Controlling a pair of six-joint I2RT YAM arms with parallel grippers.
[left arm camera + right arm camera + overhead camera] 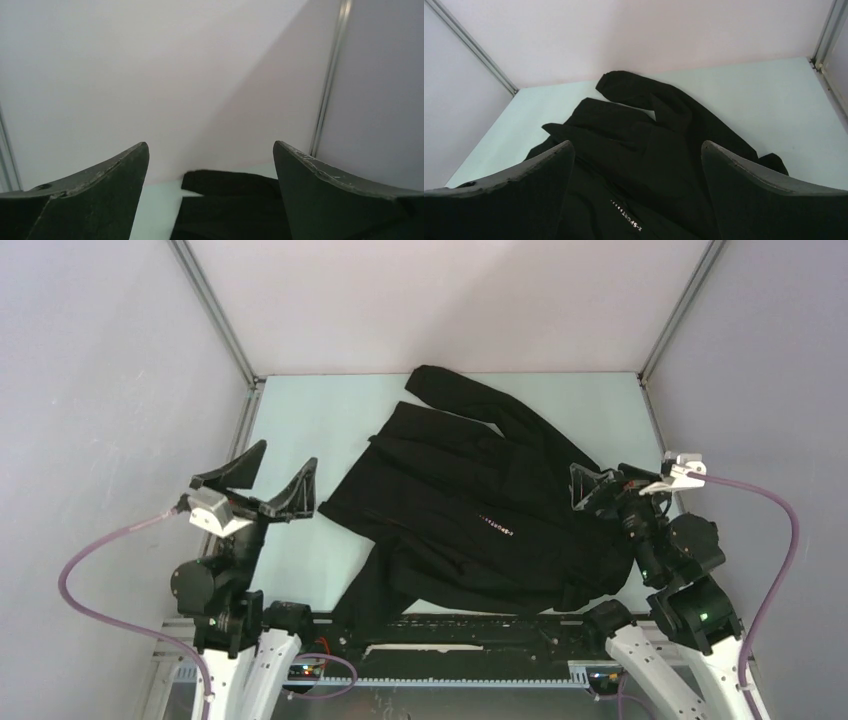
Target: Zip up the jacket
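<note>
The black jacket (470, 500) lies crumpled across the middle of the pale green table (310, 410). One sleeve reaches toward the back wall, and a short line of pale lettering (495, 525) shows on its chest. My left gripper (287, 455) hangs open and empty above the table, just left of the jacket's edge. In the left wrist view the jacket (230, 200) lies ahead and below the left gripper (210, 145). My right gripper (592, 480) is open over the jacket's right side. In the right wrist view the lettering (629, 217) shows between the fingers of the right gripper (636, 145), which hold nothing.
White enclosure walls with metal corner posts (215, 310) close in the table on the left, back and right. Purple cables (90, 560) loop from both wrists. A black rail (470, 625) runs along the near edge between the arm bases.
</note>
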